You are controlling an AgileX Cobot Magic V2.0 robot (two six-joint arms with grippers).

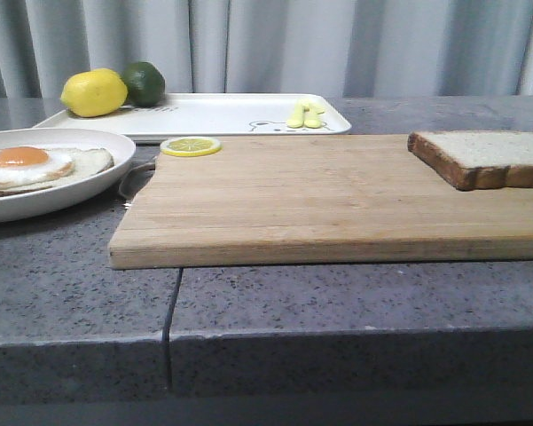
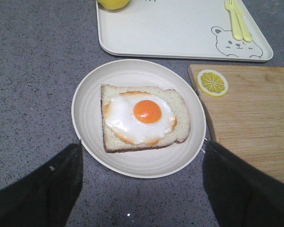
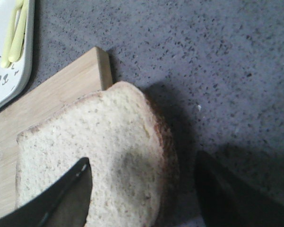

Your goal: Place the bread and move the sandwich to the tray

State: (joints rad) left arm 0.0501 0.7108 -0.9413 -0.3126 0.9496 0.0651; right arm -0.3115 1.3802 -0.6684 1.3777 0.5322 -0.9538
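The sandwich (image 1: 27, 164), a bread slice topped with a fried egg, lies open-faced on a round white plate (image 1: 97, 182) at the left. In the left wrist view my left gripper (image 2: 142, 151) hovers open over the near rim of the plate (image 2: 90, 94), not touching the sandwich (image 2: 142, 118). The bread (image 1: 483, 155) rests on the far right corner of the cutting board (image 1: 319, 204). My right gripper (image 3: 142, 161) is open, one finger over the top of the bread (image 3: 94, 137) and the other beyond its crust. The white tray (image 1: 222, 114) sits behind. Neither gripper shows in the front view.
A lemon (image 1: 93, 92) and a lime (image 1: 144, 82) sit on the tray's left end, and yellow cutlery (image 1: 305, 114) lies by its bear drawing. A lemon slice (image 1: 191, 145) rests on the board's far left corner. The grey counter has a seam near its front edge.
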